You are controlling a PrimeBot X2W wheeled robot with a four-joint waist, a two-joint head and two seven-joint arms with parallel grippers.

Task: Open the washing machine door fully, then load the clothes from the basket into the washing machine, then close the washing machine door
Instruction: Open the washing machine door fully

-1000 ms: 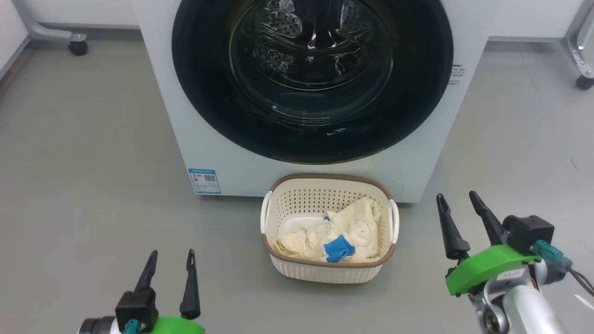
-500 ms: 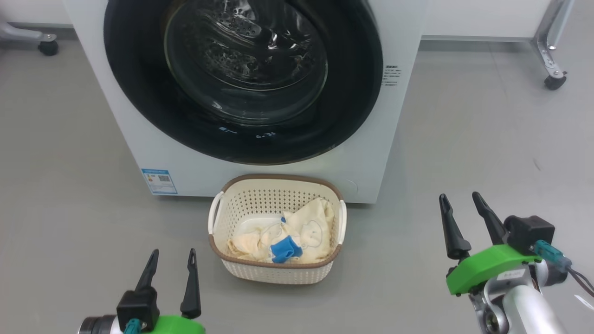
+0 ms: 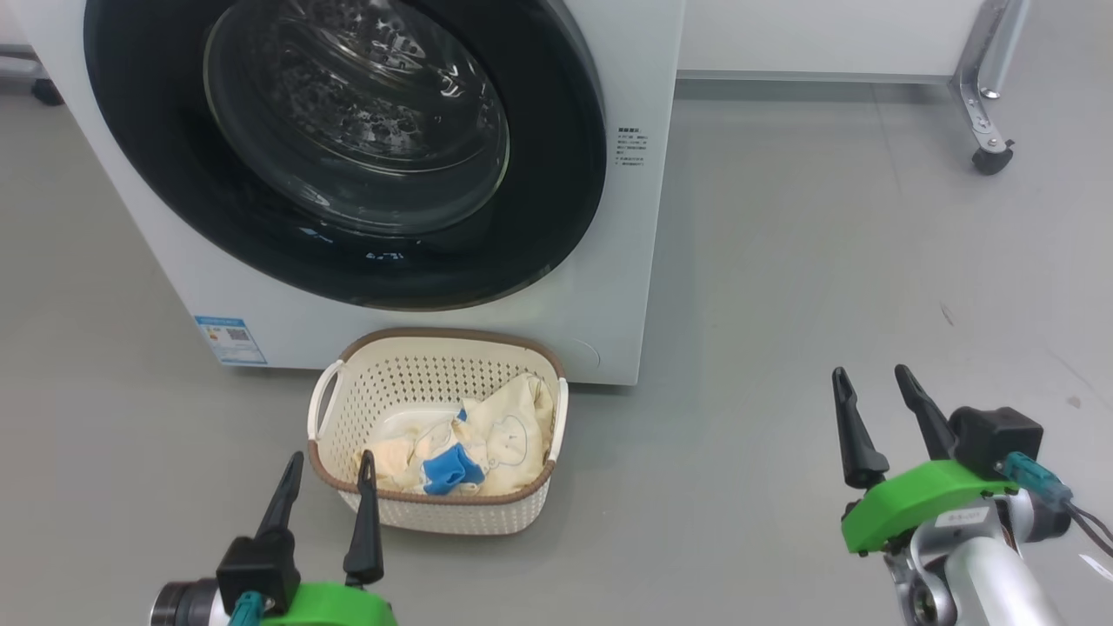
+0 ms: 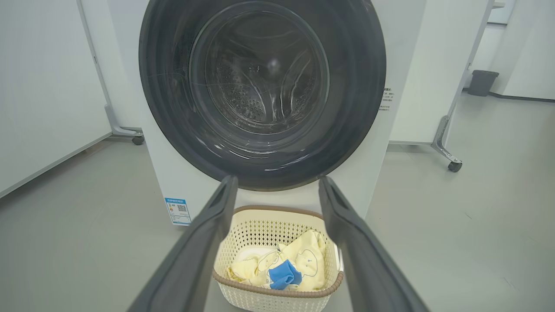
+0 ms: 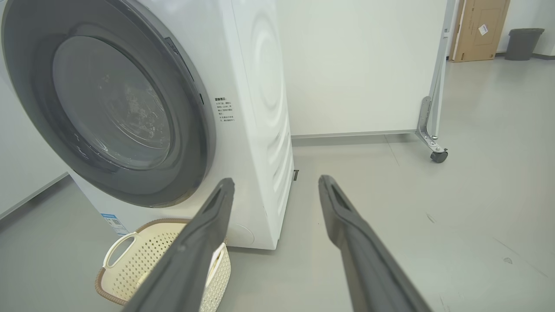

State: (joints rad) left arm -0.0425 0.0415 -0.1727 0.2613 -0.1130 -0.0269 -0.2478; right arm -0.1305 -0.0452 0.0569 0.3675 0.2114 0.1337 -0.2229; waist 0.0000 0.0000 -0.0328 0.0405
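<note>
While my left gripper [image 3: 331, 461] is hanging at the lower left of the head view, I am holding its two dark fingers spread wide with nothing between them, pointing forward at the near left corner of the basket [image 3: 452, 333]. One fingertip is overlapping the basket's wall in that view, and I cannot tell whether it is touching.

Behind it, the washing machine [image 3: 626, 261] is standing on the grey floor [image 3: 783, 261] with a blue label sticker [image 3: 230, 339] at its lower left corner. The washing machine door [image 3: 556, 174] is sitting shut against the front, its glass bowl facing me squarely in the left wrist view.

The basket is resting on the floor just in front of the machine, below the door's lower rim, its long axis running left to right along the machine's front. The clothes [image 3: 496, 439] are lying crumpled inside, heaping toward the right end, with a blue patch [image 3: 452, 465] showing near the front wall.

Further right, my right gripper [image 3: 870, 376] is hovering over the floor, well apart from the basket. Its jaws are likewise gaping and empty, and its fingers are pointing forward and leaning slightly left from their green mount [image 3: 922, 504]
</note>
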